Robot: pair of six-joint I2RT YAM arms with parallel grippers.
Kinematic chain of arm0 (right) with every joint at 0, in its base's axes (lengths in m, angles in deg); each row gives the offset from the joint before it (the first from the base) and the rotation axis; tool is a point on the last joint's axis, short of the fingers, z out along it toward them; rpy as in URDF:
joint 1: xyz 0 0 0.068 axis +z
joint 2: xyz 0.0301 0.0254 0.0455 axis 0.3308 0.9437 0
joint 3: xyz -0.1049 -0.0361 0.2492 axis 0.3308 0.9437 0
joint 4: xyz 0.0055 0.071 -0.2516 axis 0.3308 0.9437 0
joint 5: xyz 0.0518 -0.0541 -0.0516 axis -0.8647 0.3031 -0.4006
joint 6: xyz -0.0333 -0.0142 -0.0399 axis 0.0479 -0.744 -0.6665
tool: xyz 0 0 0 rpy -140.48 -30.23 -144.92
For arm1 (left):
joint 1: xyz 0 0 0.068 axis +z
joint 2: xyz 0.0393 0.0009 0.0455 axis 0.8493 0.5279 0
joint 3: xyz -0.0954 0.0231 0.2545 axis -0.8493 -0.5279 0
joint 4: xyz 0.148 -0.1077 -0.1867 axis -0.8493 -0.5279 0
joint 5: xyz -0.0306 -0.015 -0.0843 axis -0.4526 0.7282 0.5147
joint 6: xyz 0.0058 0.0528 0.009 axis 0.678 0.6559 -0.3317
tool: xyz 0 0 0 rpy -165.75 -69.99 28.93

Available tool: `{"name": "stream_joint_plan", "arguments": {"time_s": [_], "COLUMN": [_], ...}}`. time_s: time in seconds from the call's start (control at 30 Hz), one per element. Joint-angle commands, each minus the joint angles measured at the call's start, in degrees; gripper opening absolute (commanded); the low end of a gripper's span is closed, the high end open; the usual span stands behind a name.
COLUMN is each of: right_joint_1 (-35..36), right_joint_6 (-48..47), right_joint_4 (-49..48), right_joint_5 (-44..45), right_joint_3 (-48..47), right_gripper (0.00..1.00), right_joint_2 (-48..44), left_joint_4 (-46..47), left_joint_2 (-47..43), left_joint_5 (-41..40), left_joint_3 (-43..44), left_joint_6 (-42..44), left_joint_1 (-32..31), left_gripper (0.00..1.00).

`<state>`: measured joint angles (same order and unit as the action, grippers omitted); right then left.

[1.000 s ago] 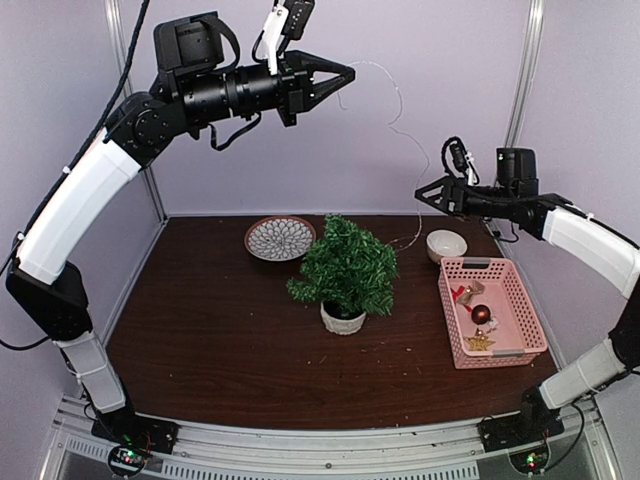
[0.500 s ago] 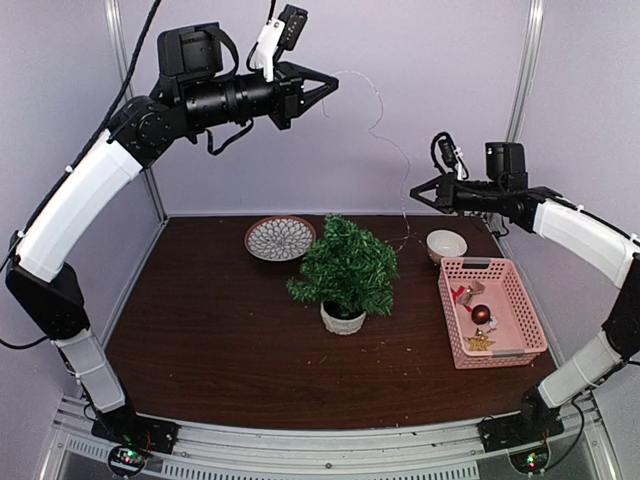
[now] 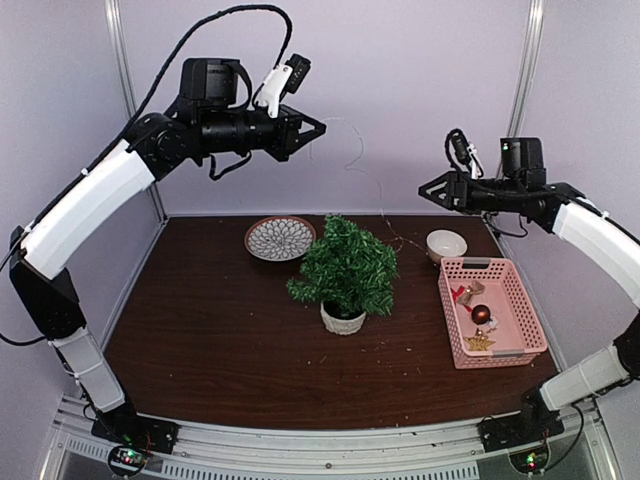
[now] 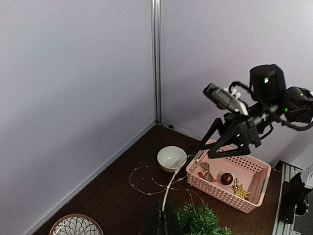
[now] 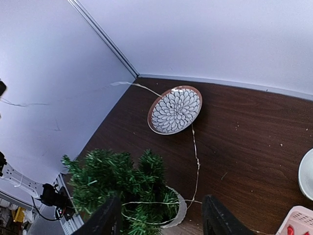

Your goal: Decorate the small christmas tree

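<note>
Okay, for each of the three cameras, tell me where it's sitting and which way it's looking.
Top external: above and behind the arm bases, looking down at the table; both arms show, with the left gripper and right gripper.
Left wrist: high on the left arm, looking down towards the pink basket and right arm; its shut fingertips pinch a thin wire.
Right wrist: high on the right arm, looking down at the patterned plate; its spread fingers show.
Shared: all three see the small christmas tree.

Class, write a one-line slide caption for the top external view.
Left hand holds a thin wire string high above the small christmas tree; right hand hovers opposite.
</note>
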<state>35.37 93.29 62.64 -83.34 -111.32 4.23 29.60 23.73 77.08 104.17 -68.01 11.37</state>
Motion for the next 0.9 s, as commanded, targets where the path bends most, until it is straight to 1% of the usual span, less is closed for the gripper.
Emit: {"name": "stream_joint_plan", "arguments": {"time_s": [0.0, 0.13, 0.27, 0.33, 0.43, 0.47, 0.5, 0.6, 0.7, 0.73, 0.8, 0.83, 0.87], "right_joint_1": [0.18, 0.2, 0.25, 0.37, 0.82, 0.9, 0.95, 1.25, 1.56, 1.72, 2.02, 2.14, 2.14], "right_joint_6": [1.39, 1.72, 3.84, 5.52, 6.91, 6.92, 7.0, 7.17, 7.52, 7.72, 8.09, 8.29, 8.47], "right_joint_4": [-3.66, -6.39, -10.95, -14.53, -17.06, -17.4, -17.53, -18.23, -19.33, -19.61, -20.23, -20.26, -19.51], "right_joint_5": [-2.48, -5.11, -10.3, -12.35, -12.63, -12.5, -12.2, -12.07, -11.95, -12.06, -11.98, -11.9, -11.49], "right_joint_3": [0.67, -1.36, -2.32, -1.87, -1.69, -1.7, -1.7, -1.94, -2.09, -2.24, -2.48, -2.67, -3.04], "right_gripper": [0.61, 0.65, 0.64, 0.59, 0.41, 0.38, 0.38, 0.43, 0.44, 0.41, 0.29, 0.2, 0.09], "right_joint_2": [5.76, 9.88, 12.7, 13.26, 14.16, 14.41, 14.73, 15.87, 16.71, 17.08, 17.53, 17.75, 17.81], "left_joint_4": [5.39, 8.06, 9.44, 9.43, 9.62, 9.57, 9.61, 9.5, 9.32, 9.32, 9.32, 9.31, 9.13], "left_joint_2": [-1.41, -1.47, -0.78, -0.4, -0.11, -0.09, -0.02, 0.09, 0.34, 0.48, 0.6, 0.62, 0.62], "left_joint_5": [5.69, 8.12, 10.03, 9.99, 9.52, 9.3, 9.28, 9.2, 9.14, 9.08, 8.63, 8.39, 7.41], "left_joint_3": [4.93, 5.84, 7.45, 8.1, 8.32, 8.32, 8.4, 8.56, 8.92, 9.01, 9.04, 9.03, 9.03], "left_joint_6": [-0.66, -1.76, -2.78, -2.83, -2.75, -2.75, -2.69, -2.6, -2.37, -2.3, -2.29, -2.35, -2.57], "left_joint_1": [0.09, 0.14, 0.09, 0.09, 0.09, 0.09, 0.11, 0.09, 0.09, 0.09, 0.18, 0.26, 0.39], "left_gripper": [0.0, 0.0, 0.0, 0.0, 0.0, 0.0, 0.0, 0.0, 0.0, 0.0, 0.0, 0.0, 0.0]}}
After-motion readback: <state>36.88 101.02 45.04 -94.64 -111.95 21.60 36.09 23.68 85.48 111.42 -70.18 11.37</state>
